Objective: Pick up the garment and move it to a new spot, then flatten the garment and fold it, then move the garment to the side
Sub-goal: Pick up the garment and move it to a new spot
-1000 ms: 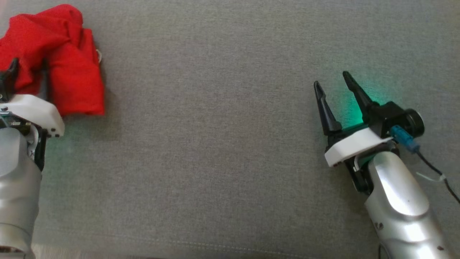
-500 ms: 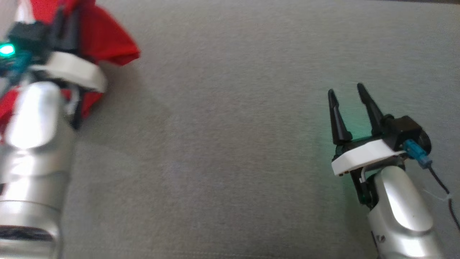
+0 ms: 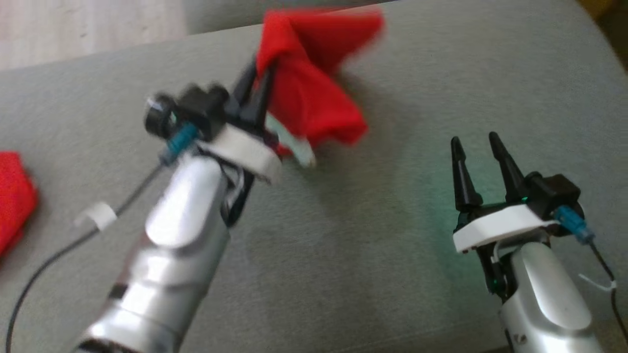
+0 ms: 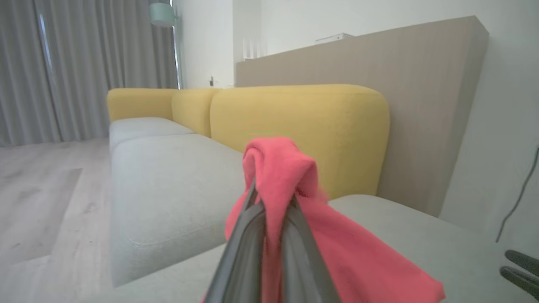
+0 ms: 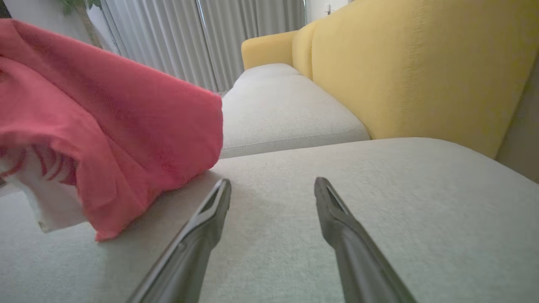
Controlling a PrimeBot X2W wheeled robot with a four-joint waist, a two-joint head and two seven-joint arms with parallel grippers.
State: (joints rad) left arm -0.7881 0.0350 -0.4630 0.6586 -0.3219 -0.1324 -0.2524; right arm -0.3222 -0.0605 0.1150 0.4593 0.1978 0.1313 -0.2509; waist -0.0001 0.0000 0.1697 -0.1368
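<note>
At the far left edge of the head view a red cloth (image 3: 14, 196) lies on the grey cushion (image 3: 392, 255). Upper centre, the left gripper (image 3: 257, 81) is clenched on the red garment (image 3: 314, 93) — a pinched fold, the rest draping to the right of its fingers. Lower right, the right gripper (image 3: 475, 141) is released — fingers spread above the cushion.

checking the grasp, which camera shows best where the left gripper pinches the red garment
The left wrist view: the left gripper is shut on a bunched fold of the red garment, sharp. The head view shows that pinch from above, blurred. The right wrist view gives the garment's hanging bulk and white patch.
</note>
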